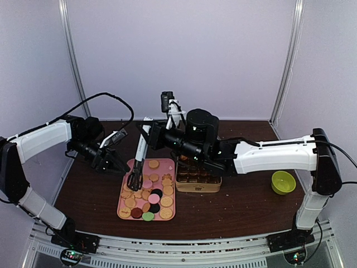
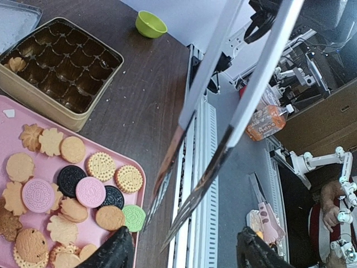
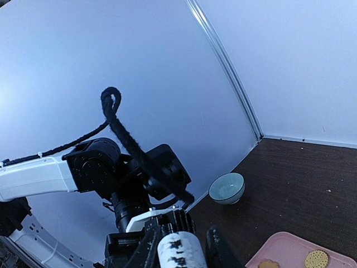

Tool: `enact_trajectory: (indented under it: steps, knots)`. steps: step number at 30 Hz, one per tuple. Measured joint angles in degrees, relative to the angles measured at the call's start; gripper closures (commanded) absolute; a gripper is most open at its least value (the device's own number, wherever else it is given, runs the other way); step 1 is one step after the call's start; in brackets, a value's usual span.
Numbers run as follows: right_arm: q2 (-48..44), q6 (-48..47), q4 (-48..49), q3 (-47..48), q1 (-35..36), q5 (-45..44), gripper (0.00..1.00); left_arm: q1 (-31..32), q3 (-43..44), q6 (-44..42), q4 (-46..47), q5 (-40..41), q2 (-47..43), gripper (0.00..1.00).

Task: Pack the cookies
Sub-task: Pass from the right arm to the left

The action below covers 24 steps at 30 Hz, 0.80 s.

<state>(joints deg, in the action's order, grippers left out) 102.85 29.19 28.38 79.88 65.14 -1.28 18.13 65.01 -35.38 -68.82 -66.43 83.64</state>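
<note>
Cookies (image 2: 90,191) lie heaped on a pink tray (image 2: 17,120) left of the middle of the dark wooden table (image 2: 150,84). Most are round and tan, some with a dotted rim. Among them are two pink ones stamped with a ring pattern, a couple of black ones, a dark red one, a pale green one at the middle of the near edge, and several tan ones cut like flowers. They overlap in places and cover most of the tray.

A gold tin (image 2: 39,100) stands just beside the tray on its right, with its lid off. It is lined with rows of brown paper cups (image 2: 61,67). A single tan flower-shaped biscuit (image 2: 17,64) sits in a cup at one corner, and the other cups in view show only brown paper.

A lime-green bowl (image 2: 150,28) stands well to the right of the tin. A pale teal bowl (image 3: 227,188) stands near the back-left corner by the wall.

The right arm reaches across over the tin. Its end effector (image 3: 181,248) is pinched on the upper end of a pair of long pale tongs (image 2: 263,56). The tongs slant down so that their tips sit over the left part of the tray. Whether they touch a biscuit cannot be told.

The left end effector (image 2: 184,248) hangs just beside the tray's left edge with its fingers part open, gripping nothing.
</note>
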Motion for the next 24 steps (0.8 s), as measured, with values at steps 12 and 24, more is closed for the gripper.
enact_trajectory:
  steps: [12,24]
  knots:
    - [0.4,2.3,2.6,0.6,-0.7,-2.1,0.73,0.1,-0.1,-0.2,-0.3,-2.8,0.0,0.58]
    - [1.4,4.4,4.7,0.9,-1.4,-2.2,0.71,0.1,1.2,-9.0,-7.8,-4.5,4.3,0.92]
